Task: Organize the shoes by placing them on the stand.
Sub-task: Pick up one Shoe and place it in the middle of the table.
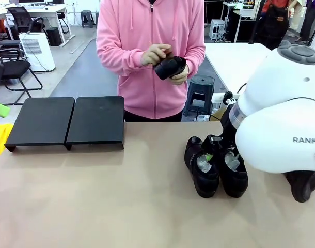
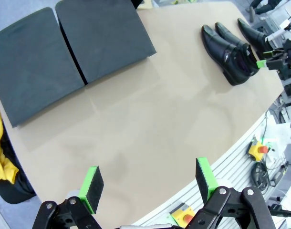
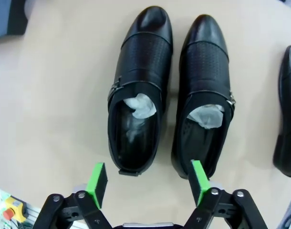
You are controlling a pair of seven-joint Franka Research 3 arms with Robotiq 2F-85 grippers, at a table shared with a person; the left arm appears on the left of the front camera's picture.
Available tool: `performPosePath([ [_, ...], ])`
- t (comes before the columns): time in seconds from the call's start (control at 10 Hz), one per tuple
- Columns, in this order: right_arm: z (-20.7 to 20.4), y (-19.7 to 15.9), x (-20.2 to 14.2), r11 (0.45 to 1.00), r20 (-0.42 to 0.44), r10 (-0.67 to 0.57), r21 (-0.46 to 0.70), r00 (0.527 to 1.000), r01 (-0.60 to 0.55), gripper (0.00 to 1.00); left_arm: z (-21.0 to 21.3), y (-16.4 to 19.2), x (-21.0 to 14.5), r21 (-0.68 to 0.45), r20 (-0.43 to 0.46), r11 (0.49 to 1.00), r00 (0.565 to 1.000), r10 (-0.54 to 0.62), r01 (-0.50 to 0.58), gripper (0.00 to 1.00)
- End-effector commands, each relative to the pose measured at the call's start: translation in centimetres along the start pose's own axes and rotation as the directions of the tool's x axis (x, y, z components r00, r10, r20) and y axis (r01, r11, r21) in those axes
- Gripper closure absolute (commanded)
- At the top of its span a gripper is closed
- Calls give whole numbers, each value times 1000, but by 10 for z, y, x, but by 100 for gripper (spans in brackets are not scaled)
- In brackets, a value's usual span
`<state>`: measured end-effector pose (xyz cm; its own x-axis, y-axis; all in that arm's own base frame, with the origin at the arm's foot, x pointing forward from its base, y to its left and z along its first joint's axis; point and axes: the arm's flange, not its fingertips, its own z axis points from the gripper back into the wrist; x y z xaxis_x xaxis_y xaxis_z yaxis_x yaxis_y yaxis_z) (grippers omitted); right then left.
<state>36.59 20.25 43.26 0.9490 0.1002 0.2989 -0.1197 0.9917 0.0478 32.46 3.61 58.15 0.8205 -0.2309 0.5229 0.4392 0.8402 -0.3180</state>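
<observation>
A wide tan table (image 1: 95, 206) is seen from the robot's side. At its far left a low black stand (image 1: 69, 121) of two panels is set. The white right arm (image 1: 281, 119) is bent low over the table's right part. A person (image 1: 147, 41) in a pink hooded top is stood at the far edge, with a black shoe (image 1: 170, 67) grasped in both hands (image 1: 156, 54). A pair of black shoes (image 1: 215, 168), stuffed with white paper, is laid side by side, well apart from the stand. A third shoe (image 3: 286, 114) is laid just beside them. The right gripper (image 3: 148, 182) is held spread wide above their heels, grasping nothing. The left gripper (image 2: 148, 183) is likewise spread, over bare table.
</observation>
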Motion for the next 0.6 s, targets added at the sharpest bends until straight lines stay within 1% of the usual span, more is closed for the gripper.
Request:
performPosePath([
  [0.0,-2,4,16,998,17,-62,-24,998,62,52,2,1,0,-22,8,1000,1000,-1,2,0],
  [0.3,-24,-2,30,994,-25,-109,-24,994,108,52,2,1,0,-22,8,1000,1000,-1,2,0],
  [0.5,-45,-8,42,989,-97,-145,-13,985,144,52,2,1,0,-22,8,1000,1000,-1,2,0],
])
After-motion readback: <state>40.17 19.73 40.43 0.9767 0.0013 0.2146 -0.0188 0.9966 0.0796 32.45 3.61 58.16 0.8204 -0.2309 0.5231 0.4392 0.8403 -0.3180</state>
